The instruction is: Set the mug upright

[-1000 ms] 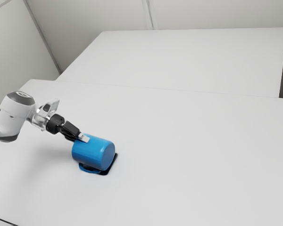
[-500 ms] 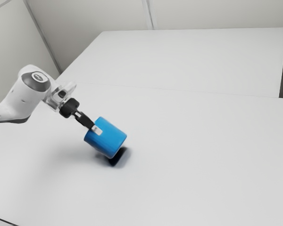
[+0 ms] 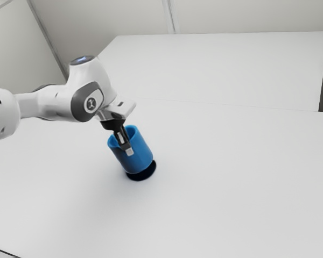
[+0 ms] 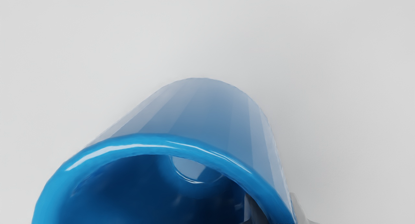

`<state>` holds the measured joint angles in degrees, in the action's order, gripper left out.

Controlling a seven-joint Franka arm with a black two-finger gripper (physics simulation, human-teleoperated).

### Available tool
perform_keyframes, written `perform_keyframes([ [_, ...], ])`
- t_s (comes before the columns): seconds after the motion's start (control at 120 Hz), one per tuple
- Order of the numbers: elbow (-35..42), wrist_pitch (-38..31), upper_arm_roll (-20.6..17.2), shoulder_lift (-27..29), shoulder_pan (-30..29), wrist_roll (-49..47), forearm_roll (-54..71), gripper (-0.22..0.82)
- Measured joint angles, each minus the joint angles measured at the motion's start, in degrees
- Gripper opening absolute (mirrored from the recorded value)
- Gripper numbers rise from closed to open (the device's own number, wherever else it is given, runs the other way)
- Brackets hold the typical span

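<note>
– Where is the mug (image 3: 142,151)?
– Over the surface (image 3: 231,188), on the exterior view's left half, at the end of the arm (image 3: 90,102). It leans: mouth toward that view's upper left, base toward its lower right.
– Is its base touching down?
– I can't tell. A dark shadow (image 3: 147,173) sits just beneath it (black enough to pass for a coaster), and the wrist view gives me the mouth end nearest instead.
– And the jaws?
– Closed on the mug's wall, near the rim (image 4: 142,142). The exterior view has them coming down at the mouth, with a pale fingertip (image 3: 130,152) lying over the blue side.
– So that view gives the lean. What does the wrist view add?
– The pinch itself: one finger (image 4: 257,211) is inside the mug, the other outside, with the wall between. It also looks down into the deep blue hollow (image 4: 129,188), where a paler patch (image 4: 191,169) shines at the far end.
– And the outside?
– Pale, streaky reflections along the wall there; plain blue, darker toward the base, in the exterior view.
</note>
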<state>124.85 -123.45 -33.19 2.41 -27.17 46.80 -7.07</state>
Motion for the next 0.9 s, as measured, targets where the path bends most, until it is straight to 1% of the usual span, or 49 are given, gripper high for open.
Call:
perform_keyframes([
  [0.058, 1.62, -1.06, -0.75, 1.46, -0.37, -2.69, 1.25, -0.18],
  [0.158, 4.0, -2.37, -1.88, 3.98, -3.28, -6.84, 2.47, -0.18],
  [0.242, 6.07, -3.06, -2.68, 6.11, -3.56, -9.92, 2.97, -0.18],
  [0.458, 7.83, -4.14, -3.64, 6.94, -3.51, -16.3, 3.47, -0.18],
  [0.617, 8.14, -4.09, -3.76, 6.9, -3.55, -19.0, 2.74, 0.17],
  [0.683, 8.12, -3.88, -3.88, 7.09, -3.56, -19.85, 2.56, 0.29],
  [0.783, 7.59, -2.96, -4.13, 7.85, -3.58, -20.86, 2.43, 0.41],
  [0.9, 5.97, -0.96, -4.21, 8.79, -3.61, -21.74, 1.89, 0.49],
])
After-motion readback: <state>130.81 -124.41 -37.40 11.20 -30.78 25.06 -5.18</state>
